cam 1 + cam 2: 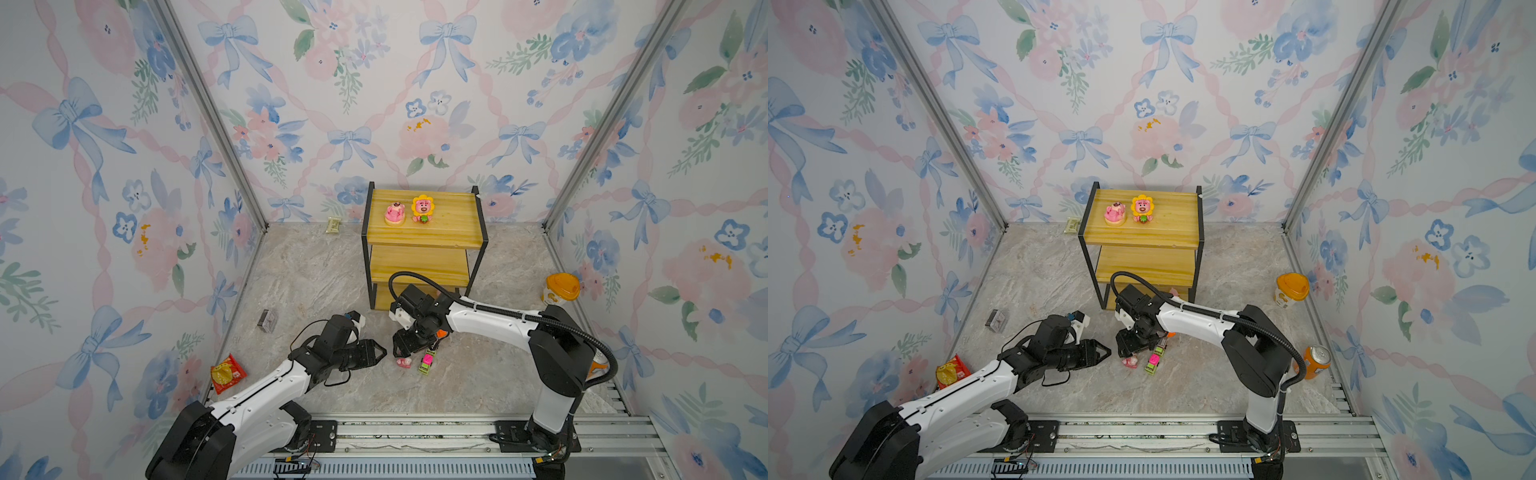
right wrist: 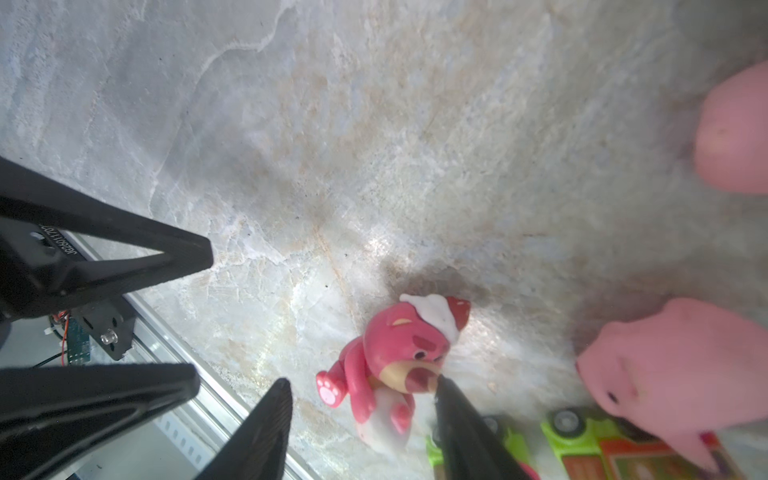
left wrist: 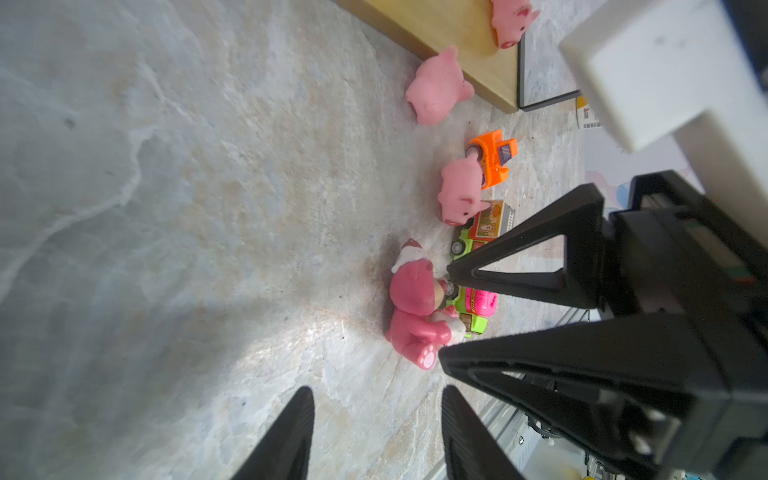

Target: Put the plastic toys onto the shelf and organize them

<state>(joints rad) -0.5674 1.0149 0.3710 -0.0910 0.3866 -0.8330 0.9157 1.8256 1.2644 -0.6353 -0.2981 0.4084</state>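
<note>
The shelf [image 1: 453, 222] stands at the back with a pink bear [image 1: 395, 213] and a sunflower bear [image 1: 422, 209] on its top board. A third bear [image 2: 390, 365] in a red-white cap lies on the floor. My right gripper [image 2: 361, 390] is open above and beside it, with neither fingertip touching it yet. My left gripper [image 3: 376, 399] is open and empty, just left of the bear. Nearby on the floor are two pigs [image 3: 438, 87] [image 3: 459, 189] and the orange [image 3: 494, 156], red-green [image 3: 478, 232] and pink-green [image 3: 476, 305] cars. Another pig [image 3: 509, 18] lies on the lowest board.
A yellow-lidded cup [image 1: 561, 289] stands by the right wall and an orange can [image 1: 1316, 361] behind the right arm. A red snack packet [image 1: 226, 372] and a small dark box [image 1: 268, 321] lie at the left. A small packet [image 1: 333, 225] lies left of the shelf.
</note>
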